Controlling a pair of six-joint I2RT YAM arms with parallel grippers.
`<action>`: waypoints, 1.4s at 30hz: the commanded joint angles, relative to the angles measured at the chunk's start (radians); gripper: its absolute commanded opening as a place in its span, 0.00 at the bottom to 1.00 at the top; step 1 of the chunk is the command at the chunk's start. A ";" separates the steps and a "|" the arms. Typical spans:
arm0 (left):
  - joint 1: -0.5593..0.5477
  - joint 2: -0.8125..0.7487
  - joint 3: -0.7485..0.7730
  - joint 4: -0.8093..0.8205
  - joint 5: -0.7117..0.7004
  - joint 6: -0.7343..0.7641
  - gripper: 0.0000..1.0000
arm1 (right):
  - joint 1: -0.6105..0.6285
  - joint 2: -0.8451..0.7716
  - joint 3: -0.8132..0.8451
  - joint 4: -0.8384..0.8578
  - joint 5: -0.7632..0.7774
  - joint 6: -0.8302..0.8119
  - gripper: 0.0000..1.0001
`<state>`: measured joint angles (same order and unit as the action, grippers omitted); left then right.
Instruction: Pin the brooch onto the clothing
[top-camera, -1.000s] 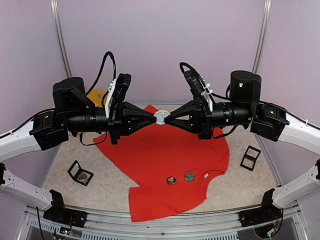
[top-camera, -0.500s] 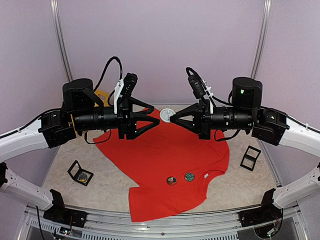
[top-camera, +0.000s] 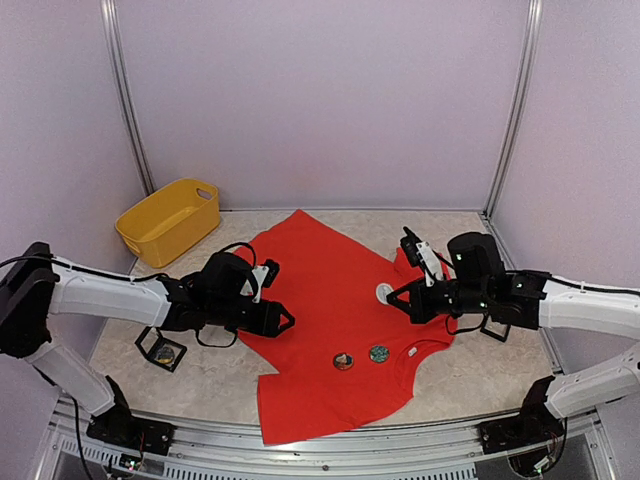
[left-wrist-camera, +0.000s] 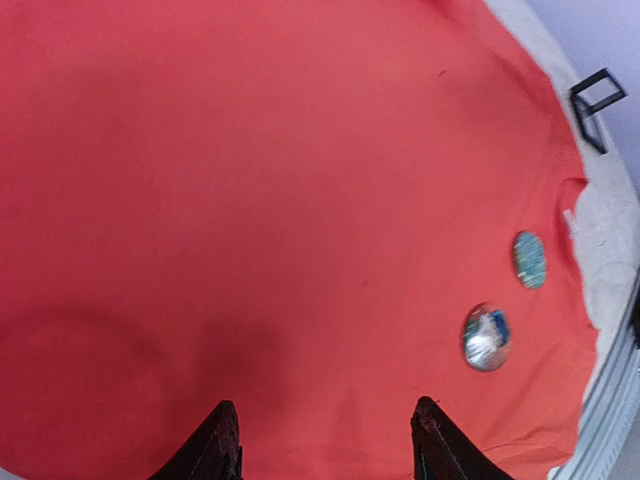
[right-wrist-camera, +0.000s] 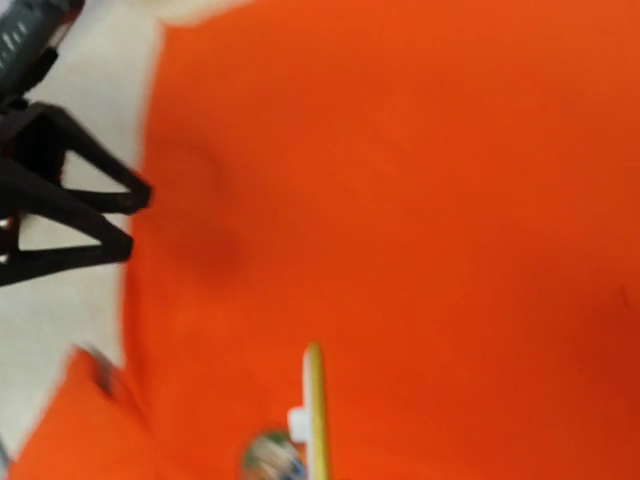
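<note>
Lilac walls close in a speckled beige table (top-camera: 450, 235), and you have the red T-shirt (top-camera: 320, 300) spread flat across its middle. Its long axis runs on a diagonal, with the collar toward the near right and the hem toward the far left. The cloth is bright and mostly smooth, with a small white label (top-camera: 411, 352) at the neck. A yellow basket (top-camera: 168, 222) stands at the far left. Your left gripper (top-camera: 287, 320) hangs over the shirt's left edge, jaws spread, grasping nothing. Your right gripper (top-camera: 392, 297) is clenched on a thin white disc (top-camera: 384, 293) above the shirt. A small black case (top-camera: 160, 347) lies open beside the left arm with a round piece inside. Two round badges (top-camera: 360, 357) sit on the cloth near the collar.
</note>
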<state>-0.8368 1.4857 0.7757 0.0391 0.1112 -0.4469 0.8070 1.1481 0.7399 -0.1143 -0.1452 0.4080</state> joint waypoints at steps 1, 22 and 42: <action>0.015 0.082 -0.082 0.056 -0.134 -0.142 0.54 | -0.031 -0.036 -0.115 0.075 0.015 0.044 0.00; -0.118 -0.247 -0.225 0.096 -0.255 0.100 0.62 | -0.131 0.067 -0.151 0.282 -0.100 -0.235 0.00; -0.093 0.462 0.278 -0.031 0.095 0.712 0.57 | -0.162 0.410 0.050 0.386 -0.183 -0.397 0.00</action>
<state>-0.9436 1.9068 0.9974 0.0357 0.2039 0.1848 0.6552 1.5341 0.7776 0.2405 -0.3008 0.0341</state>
